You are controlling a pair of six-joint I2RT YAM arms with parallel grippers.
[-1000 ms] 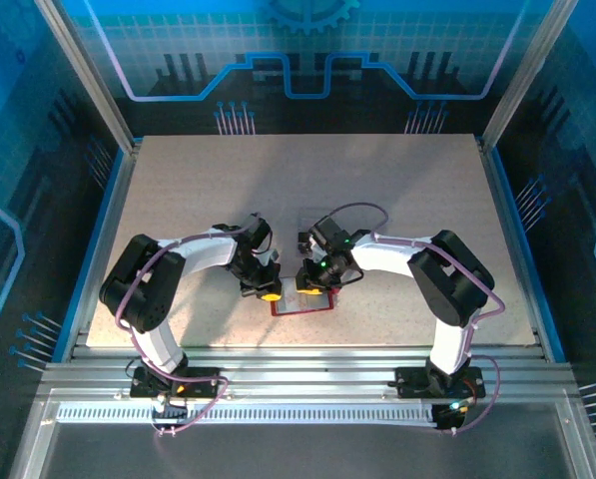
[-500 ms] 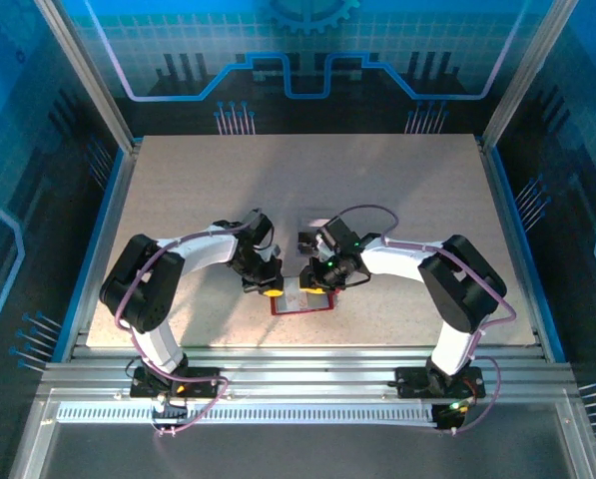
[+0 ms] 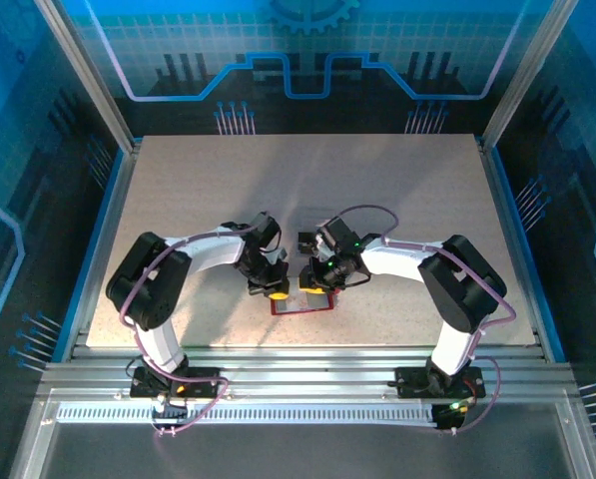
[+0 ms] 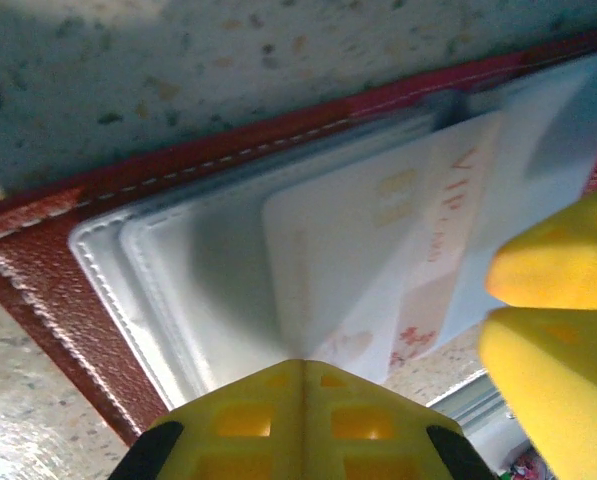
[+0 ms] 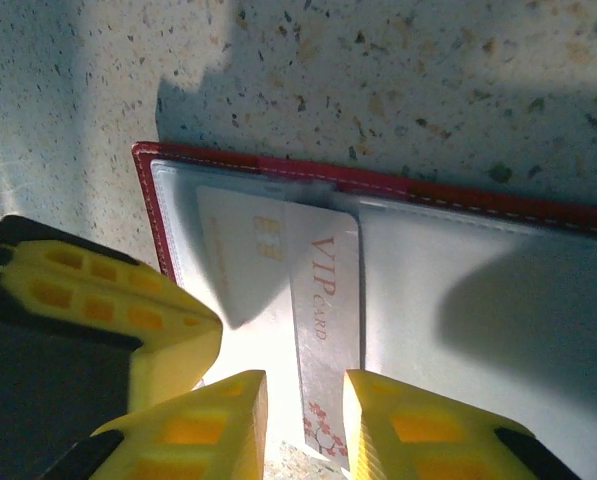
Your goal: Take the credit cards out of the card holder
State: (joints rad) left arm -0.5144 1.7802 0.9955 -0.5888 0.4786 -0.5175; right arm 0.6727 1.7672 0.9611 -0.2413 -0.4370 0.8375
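Red card holder [image 5: 398, 186] | pale card [image 5: 323, 300] between part-open jaws of right gripper [image 5: 306, 425] | left gripper [image 4: 303, 400] closed, over holder's edge

Left arm [image 3: 213, 249] and right arm [image 3: 407, 254] are both reaching inward, elbows bowing outward, wrists pitching down toward each other. Left gripper [image 3: 274, 291] is sitting low with jaws clamped tight, fingers [image 4: 248, 420] meeting flush. Right gripper [image 3: 312, 284] is facing it, just beside, holding its fingers [image 5: 218, 420] a narrow gap apart.

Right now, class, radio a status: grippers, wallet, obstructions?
Left gripper shut at edge of wallet. Right gripper open over end of pale card. Wallet open, card partly out. Nothing blocking it.
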